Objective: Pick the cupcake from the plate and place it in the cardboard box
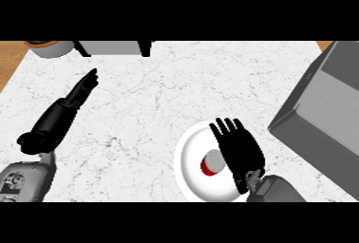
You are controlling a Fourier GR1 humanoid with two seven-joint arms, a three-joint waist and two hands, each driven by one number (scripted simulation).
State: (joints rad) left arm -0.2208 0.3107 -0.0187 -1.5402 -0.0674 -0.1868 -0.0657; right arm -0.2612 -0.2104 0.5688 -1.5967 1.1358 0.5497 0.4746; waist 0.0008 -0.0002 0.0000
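White marble counter (161, 95) fills our view, with a strip of wood showing at its far corners. Largest on it is the box (316, 128), grey rather than brown as we see it, standing just to the right of the plate (193, 175) and running off beyond it; we cannot tell from here how its top opens. The plate itself is white and round, near our edge of the counter.

Our right hand (240, 147) hangs over the right half of the plate, its fingers (228, 127) straight and spread, pointing away from us and holding nothing. Our left hand (79, 92) lies well to the left of the plate, fingers straight too, empty and idle.

Smallest is the cupcake (210, 163), red-cased with a pale top, sitting near the middle of the plate, just at the left side of our right palm and partly hidden by it.

We judge that we are at the reach, before any grasp. Next, the right hand needs to drop, curl fingers and thumb round the cupcake, lift it off the plate, and carry it rightward to the box.
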